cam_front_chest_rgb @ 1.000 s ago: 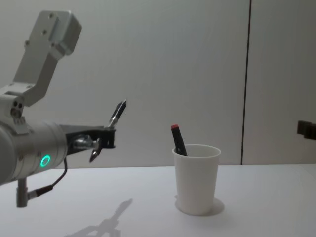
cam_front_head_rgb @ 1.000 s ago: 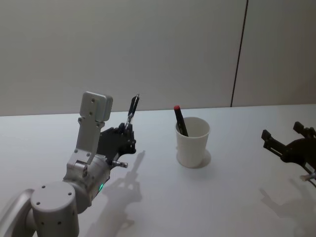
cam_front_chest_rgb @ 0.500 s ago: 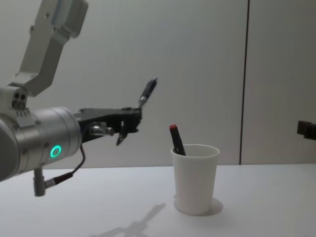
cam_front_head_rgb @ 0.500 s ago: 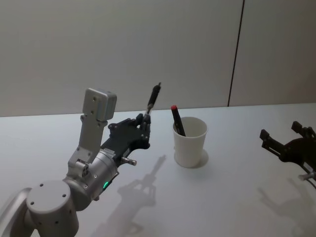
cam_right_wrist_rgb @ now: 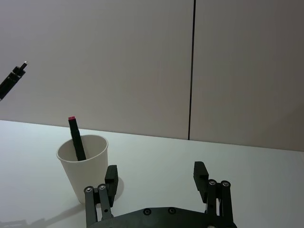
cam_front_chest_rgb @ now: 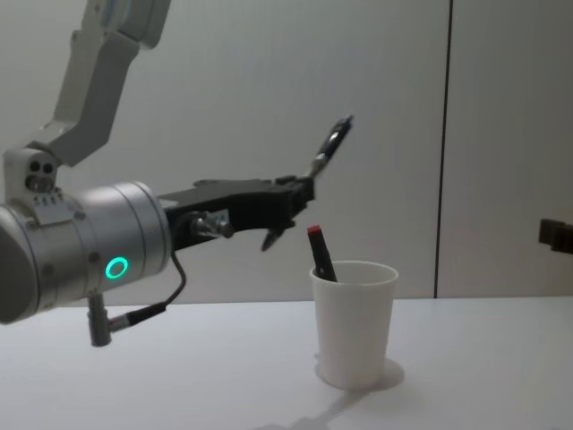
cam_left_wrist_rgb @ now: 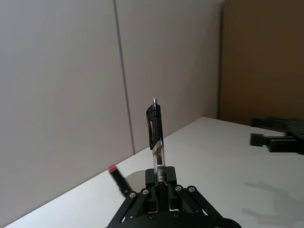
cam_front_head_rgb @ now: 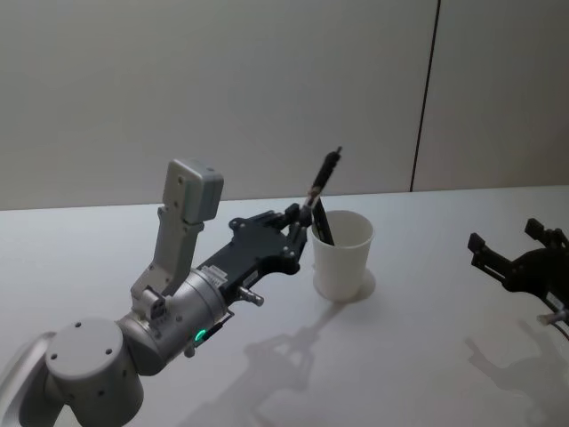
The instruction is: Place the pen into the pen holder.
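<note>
Nearest the robot, the left arm [cam_front_chest_rgb: 89,251] reaches forward over the white table [cam_front_head_rgb: 427,356], with a green ring light [cam_front_chest_rgb: 116,267] lit on its wrist. At its end, the left gripper [cam_front_head_rgb: 300,222] is clamped on the pen [cam_front_head_rgb: 323,181], pinching it low on the barrel. The pen is clear-bodied with a black clip end. It stands up out of the fingers and leans away and to the right, its clip end uppermost.

In the chest view, the gripper hangs higher than the white paper cup [cam_front_chest_rgb: 354,327] and just to its left. The pen tilts up over the cup's near-left rim, apart from it. Whether the lower tip sits over the mouth is hard to judge.

The cup stands upright on the table. Inside it, a dark pen with a red cap [cam_front_chest_rgb: 318,253] leans against the left wall.

Well to the right, the right gripper [cam_right_wrist_rgb: 156,179] hangs low over the table, its fingers spread wide with nothing between them.

Behind everything is a plain pale wall [cam_front_head_rgb: 222,89] with one dark vertical seam [cam_front_head_rgb: 425,98].
</note>
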